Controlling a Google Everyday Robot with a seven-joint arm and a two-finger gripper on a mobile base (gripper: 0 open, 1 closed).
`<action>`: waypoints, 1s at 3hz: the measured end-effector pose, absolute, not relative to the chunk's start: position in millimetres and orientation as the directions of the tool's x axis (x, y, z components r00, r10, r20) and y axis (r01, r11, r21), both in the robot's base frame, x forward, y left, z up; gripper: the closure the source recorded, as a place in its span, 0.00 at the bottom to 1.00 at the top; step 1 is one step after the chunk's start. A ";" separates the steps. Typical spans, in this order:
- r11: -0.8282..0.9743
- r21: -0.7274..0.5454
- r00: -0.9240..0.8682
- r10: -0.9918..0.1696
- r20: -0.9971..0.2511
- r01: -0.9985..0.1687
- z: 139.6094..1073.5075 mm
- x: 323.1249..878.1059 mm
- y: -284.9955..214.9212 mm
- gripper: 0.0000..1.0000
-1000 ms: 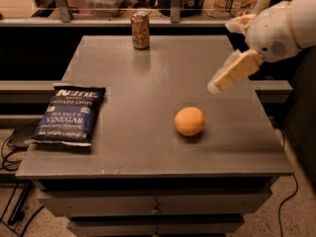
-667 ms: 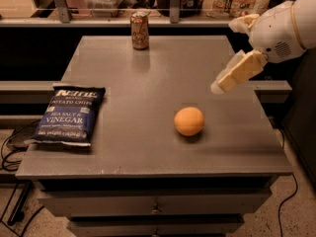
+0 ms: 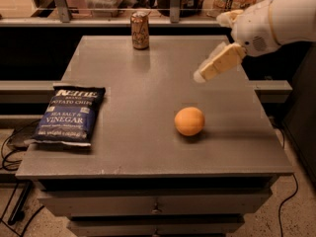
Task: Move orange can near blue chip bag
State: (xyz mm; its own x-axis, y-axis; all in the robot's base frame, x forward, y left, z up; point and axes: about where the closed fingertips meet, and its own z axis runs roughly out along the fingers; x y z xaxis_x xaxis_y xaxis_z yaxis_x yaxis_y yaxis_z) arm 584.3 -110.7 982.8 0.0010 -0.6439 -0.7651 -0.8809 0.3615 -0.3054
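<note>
The orange can (image 3: 140, 30) stands upright at the far edge of the grey table (image 3: 148, 83), left of centre. The blue chip bag (image 3: 69, 115) lies flat near the table's left edge, towards the front. My gripper (image 3: 210, 47) hangs above the table's right side, to the right of the can and well apart from it. It is open and empty, with one cream finger (image 3: 219, 63) pointing down-left. The bag and the can are far apart.
A round orange fruit (image 3: 189, 121) sits on the table right of centre, below my gripper. Shelves with several items run behind the table. Drawers are in the table's front, and cables lie on the floor at the left.
My gripper has moved a little left and farther back over the table, towards the can. The can, bag and fruit have not moved.
</note>
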 end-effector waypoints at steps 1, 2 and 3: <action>0.424 -0.306 -0.006 -0.593 -0.805 -0.852 981.3 627.9 -91.4 0.00; 0.478 -0.298 -0.024 -0.558 -0.829 -0.826 974.3 666.5 -71.4 0.00; 0.529 -0.285 -0.043 -0.524 -0.851 -0.799 968.2 700.6 -52.4 0.00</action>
